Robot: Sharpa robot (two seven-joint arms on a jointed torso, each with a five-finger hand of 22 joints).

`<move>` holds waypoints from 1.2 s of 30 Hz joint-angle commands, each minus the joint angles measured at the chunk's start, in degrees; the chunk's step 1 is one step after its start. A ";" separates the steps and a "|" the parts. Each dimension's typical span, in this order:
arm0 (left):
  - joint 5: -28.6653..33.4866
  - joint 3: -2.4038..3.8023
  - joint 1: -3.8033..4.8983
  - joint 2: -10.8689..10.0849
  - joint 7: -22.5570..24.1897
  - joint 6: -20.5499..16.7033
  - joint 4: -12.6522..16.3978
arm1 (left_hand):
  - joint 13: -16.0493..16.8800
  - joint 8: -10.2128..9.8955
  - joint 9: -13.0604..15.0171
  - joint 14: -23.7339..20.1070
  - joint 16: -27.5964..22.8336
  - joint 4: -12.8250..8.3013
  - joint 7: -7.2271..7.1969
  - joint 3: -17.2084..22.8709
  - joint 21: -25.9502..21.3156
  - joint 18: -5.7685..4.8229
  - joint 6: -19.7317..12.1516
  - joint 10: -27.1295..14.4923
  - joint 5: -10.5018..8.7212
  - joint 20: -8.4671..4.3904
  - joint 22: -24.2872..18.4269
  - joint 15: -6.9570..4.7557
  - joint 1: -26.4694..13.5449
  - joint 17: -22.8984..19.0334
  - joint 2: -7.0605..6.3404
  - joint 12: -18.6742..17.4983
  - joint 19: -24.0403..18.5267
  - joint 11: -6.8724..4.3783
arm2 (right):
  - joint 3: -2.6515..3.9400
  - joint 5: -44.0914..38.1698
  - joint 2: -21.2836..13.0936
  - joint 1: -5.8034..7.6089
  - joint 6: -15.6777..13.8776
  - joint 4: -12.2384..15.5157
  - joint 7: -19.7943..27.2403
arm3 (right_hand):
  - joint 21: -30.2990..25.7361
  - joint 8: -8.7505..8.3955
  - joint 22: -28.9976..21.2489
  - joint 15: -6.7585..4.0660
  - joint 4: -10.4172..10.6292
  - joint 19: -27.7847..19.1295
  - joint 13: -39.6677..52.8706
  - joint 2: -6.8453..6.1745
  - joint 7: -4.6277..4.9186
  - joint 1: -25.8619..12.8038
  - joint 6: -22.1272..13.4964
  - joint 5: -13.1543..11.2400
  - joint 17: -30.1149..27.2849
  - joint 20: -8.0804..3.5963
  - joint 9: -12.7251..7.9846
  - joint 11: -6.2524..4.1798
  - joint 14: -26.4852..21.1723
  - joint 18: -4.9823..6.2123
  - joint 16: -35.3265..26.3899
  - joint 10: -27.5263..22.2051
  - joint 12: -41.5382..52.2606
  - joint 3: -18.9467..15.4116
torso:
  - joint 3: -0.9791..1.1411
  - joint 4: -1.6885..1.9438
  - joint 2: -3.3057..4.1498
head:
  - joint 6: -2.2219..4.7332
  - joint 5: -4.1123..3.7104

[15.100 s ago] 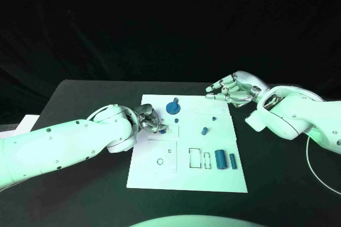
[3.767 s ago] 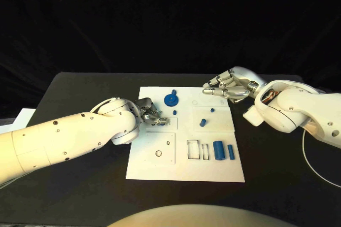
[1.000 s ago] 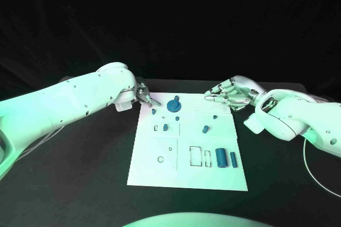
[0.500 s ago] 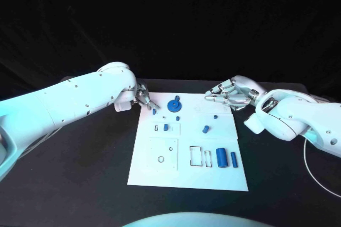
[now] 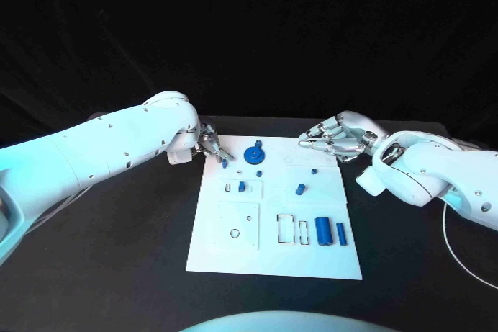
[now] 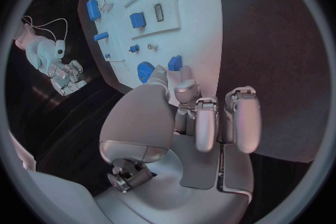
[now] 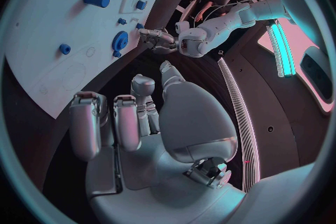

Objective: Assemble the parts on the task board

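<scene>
The task board (image 5: 275,256) is a flat white plate lying in the middle of the black table (image 5: 114,253). It has small marked squares and thin outlined slots on it. A round blue gear (image 5: 253,155) stands near its far end. A small blue block (image 5: 242,186) sits in a square on the board's left side, and a small blue peg (image 5: 301,189) lies near the middle. Two blue rods, a thick one (image 5: 324,232) and a thin one (image 5: 340,233), lie side by side near the right edge, just beside the outlined slots.

The left robot hand (image 5: 211,146) is at the far left corner of the board. It hovers empty over a small blue piece (image 6: 175,63), right above the board's edge, near the gear.

The right robot hand (image 5: 334,139) is at the far right corner of the board. Its fingers are curled loosely and apart, and it holds nothing.

The table is black, and the room behind it is dark.
</scene>
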 commanded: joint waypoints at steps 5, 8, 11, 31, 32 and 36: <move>0.99 0.03 0.01 0.10 0.12 0.69 0.27 | 0.45 0.50 0.58 6.02 0.17 -0.26 -0.32 -0.31 0.50 -0.34 0.93 0.79 0.13 -0.68 10.52 -0.63 0.93 15.08 0.41 0.68 3.67 -0.17 | 0.00 -0.13 0.10 -0.04 0.73 -0.02 0.45 | -0.21 0.05 -0.05 -0.04 -0.06 -0.44 -0.04 0.15 0.11 0.11 0.30 0.36 4.99 -0.09 0.08 -0.33 3.70 0.73 -0.36 -0.22 0.03 -0.29 | -0.03 0.05 -0.02 | -0.07 -0.04; 0.99 0.03 0.01 0.10 0.05 0.75 0.32 | 0.53 0.58 0.80 6.02 0.17 -0.31 -0.39 -0.40 0.54 -0.35 1.11 0.89 0.03 -0.73 10.56 -0.68 1.10 15.08 0.37 0.79 3.69 -0.23 | 0.00 -0.12 0.12 -0.05 0.75 0.01 0.44 | -0.21 0.05 -0.05 -0.04 -0.06 -0.44 -0.04 0.15 0.11 0.11 0.30 0.36 4.99 -0.09 0.08 -0.33 3.70 0.73 -0.36 -0.22 0.03 -0.29 | -0.03 0.03 -0.04 | -0.06 -0.01; 1.00 0.03 0.01 0.04 -0.01 0.55 0.34 | 0.62 0.64 0.93 6.02 0.17 -0.33 -0.43 -0.46 0.51 -0.34 1.22 0.97 -0.05 -0.75 10.54 -0.70 1.19 15.08 0.35 0.89 3.67 -0.26 | 0.00 -0.12 0.14 -0.05 0.74 0.08 0.41 | -0.21 0.05 -0.05 -0.04 -0.06 -0.44 -0.04 0.15 0.11 0.11 0.30 0.36 4.99 -0.09 0.08 -0.33 3.70 0.73 -0.36 -0.22 0.03 -0.29 | -0.03 0.03 -0.02 | -0.05 -0.06; 1.00 0.02 0.01 -0.11 -0.40 1.56 0.26 | 0.69 0.88 1.75 6.02 0.17 -0.61 -0.68 -0.52 0.60 -0.37 1.64 1.20 -0.24 -0.91 10.66 -0.85 2.03 15.08 0.58 1.01 3.72 -0.46 | 0.00 -0.15 0.19 -0.12 0.82 0.63 0.35 | -0.21 0.05 -0.05 -0.04 -0.06 -0.44 -0.04 0.15 0.11 0.11 0.30 0.36 4.99 -0.09 0.08 -0.33 3.70 0.73 -0.36 -0.22 0.03 -0.29 | -0.03 0.02 0.00 | -0.24 -0.13; 1.00 0.02 0.01 -0.09 -0.38 1.59 0.26 | 0.71 0.90 1.80 6.02 0.17 -0.64 -0.69 -0.53 0.61 -0.38 1.66 1.22 -0.25 -0.92 10.67 -0.86 2.08 15.08 0.59 1.04 3.72 -0.47 | 0.00 -0.15 0.18 -0.12 0.83 0.63 0.36 | -0.21 0.05 -0.05 -0.04 -0.06 -0.44 -0.04 0.15 0.11 0.11 0.30 0.36 4.99 -0.09 0.08 -0.33 3.70 0.73 -0.36 -0.22 0.03 -0.29 | -0.03 0.05 0.00 | -0.24 -0.15; 1.00 0.02 0.01 -0.03 -0.30 1.62 0.26 | 0.71 0.90 1.80 6.02 0.17 -0.64 -0.69 -0.53 0.61 -0.38 1.66 1.22 -0.25 -0.92 10.67 -0.86 2.08 15.08 0.59 1.04 3.72 -0.47 | 0.00 -0.15 0.19 -0.12 0.85 0.58 0.36 | -0.27 0.05 -0.16 -0.04 -0.14 -0.49 -0.04 0.21 0.12 0.32 0.29 0.40 4.95 -0.09 0.08 -0.33 3.69 0.75 -0.40 -0.25 0.08 -0.37 | -0.06 0.07 -0.01 | -0.25 -0.16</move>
